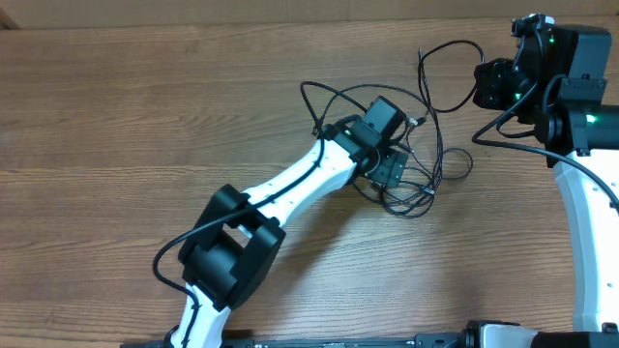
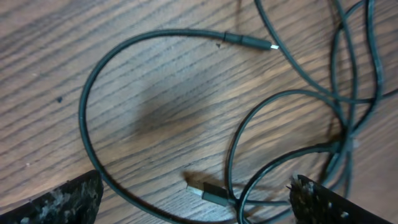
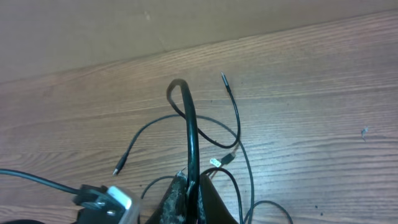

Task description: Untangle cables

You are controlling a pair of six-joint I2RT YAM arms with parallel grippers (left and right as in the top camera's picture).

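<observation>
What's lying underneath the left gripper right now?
Under the left gripper: looped cables on the wooden table, a USB plug between its open fingers. Overhead, its body covers part of the tangle.

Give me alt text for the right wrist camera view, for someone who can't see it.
The right tool pinches a thin black cable, which bends into a narrow loop just beyond its fingertips. Past it, more loose cables with small plug ends sprawl across a wooden table.
</observation>
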